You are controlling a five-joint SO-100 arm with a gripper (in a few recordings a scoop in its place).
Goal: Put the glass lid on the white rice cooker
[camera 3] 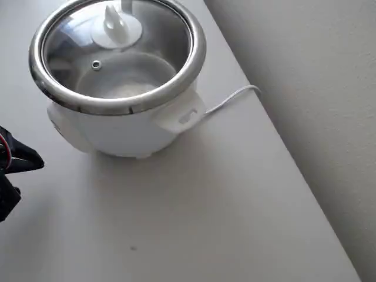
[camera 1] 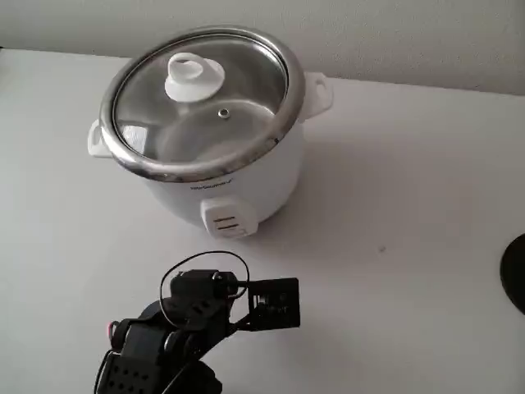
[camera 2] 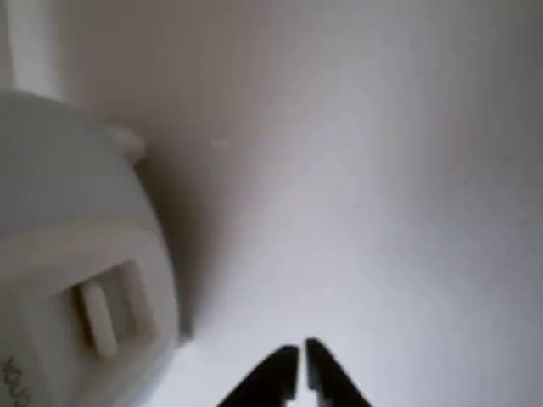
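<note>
Glass lid (camera 1: 234, 94), a round clear disc with a metal rim and a white centre knob, sits seated on the squat white plastic rice cooker (camera 1: 225, 185), well beyond the claw in the fixed view. In the wrist view the black claw (camera 2: 300, 365) has its two tips drawn together on nothing, low over the pale table (camera 2: 382, 212), with the cooker's front switch panel (camera 2: 106, 314) off to its left. A thin white cord (camera 3: 232, 97) trails from the cooker's far side.
</note>
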